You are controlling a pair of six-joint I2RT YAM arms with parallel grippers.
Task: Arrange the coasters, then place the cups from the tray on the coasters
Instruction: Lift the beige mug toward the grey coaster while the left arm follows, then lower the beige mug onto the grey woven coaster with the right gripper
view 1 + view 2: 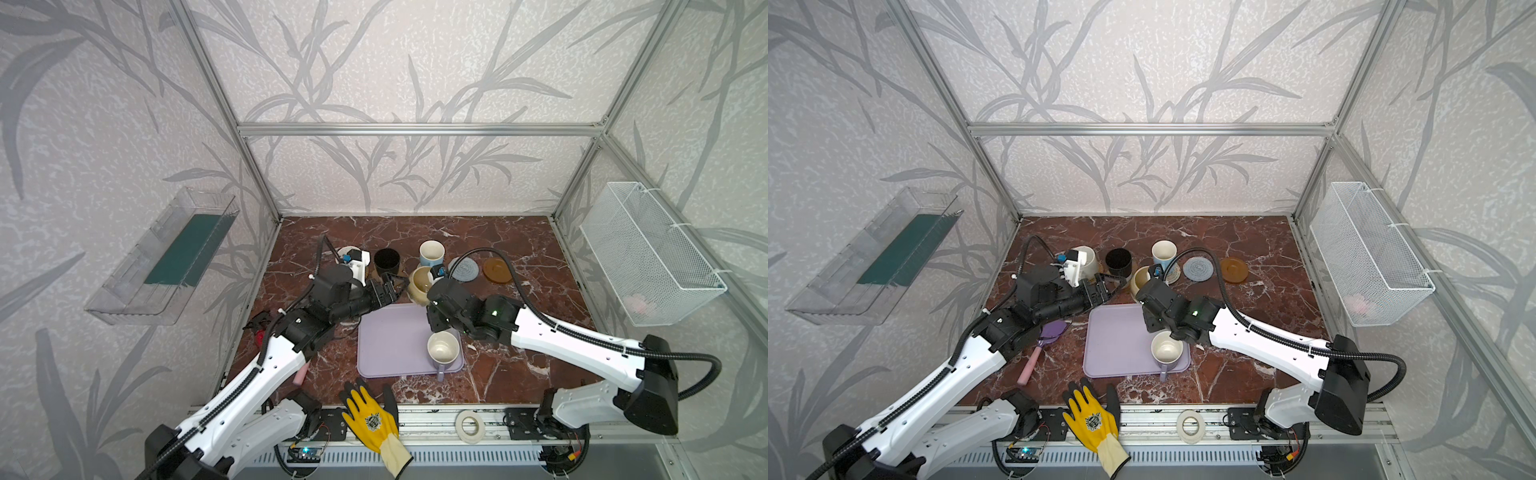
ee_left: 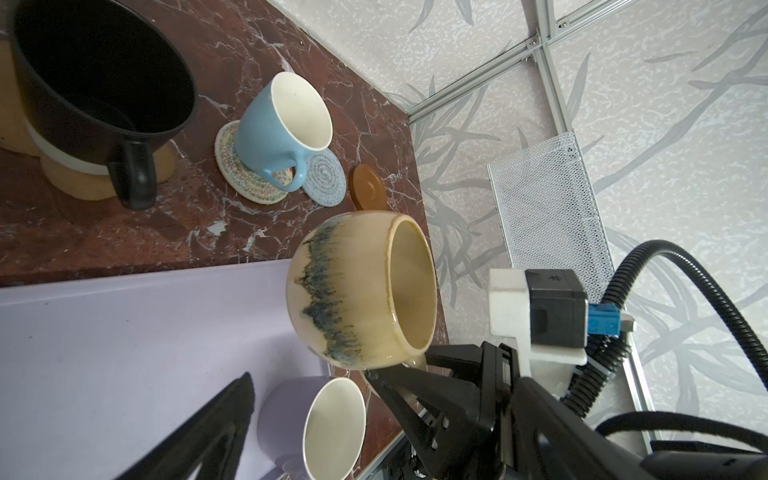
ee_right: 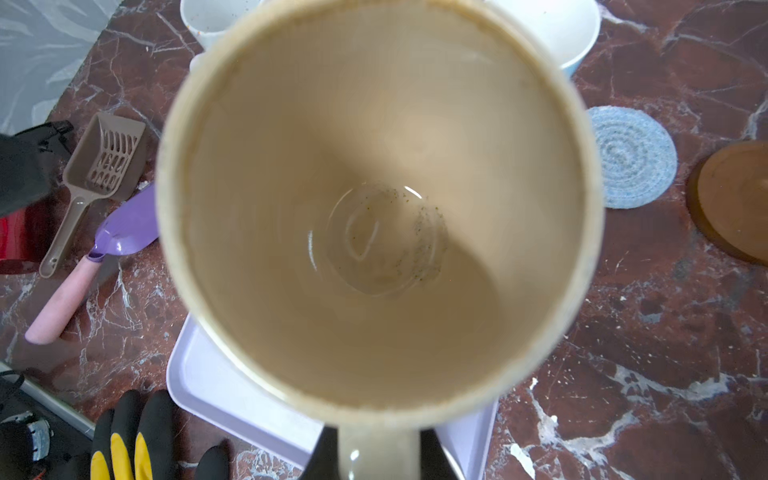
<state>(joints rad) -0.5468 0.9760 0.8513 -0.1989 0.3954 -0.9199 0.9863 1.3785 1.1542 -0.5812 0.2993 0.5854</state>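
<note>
My right tool [image 3: 378,457] pinches cream-yellow mug [image 1: 417,286] by handle for upright carry; free grey-blue coaster [image 1: 464,269] at 2 o'clock. Left tool [image 1: 390,289] wide, empty.

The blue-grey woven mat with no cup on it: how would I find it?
Find the lavender tray mid-table, then look past its far right corner toward the back wall. The grey-blue coaster lies between the light blue mug and the brown disc. Unlike the smooth brown disc, it is pale blue and spiral-woven, with no cup on it.

Open above grey-blue coaster [image 1: 464,269] (blue cup [image 1: 431,253] stands just beside).
</note>
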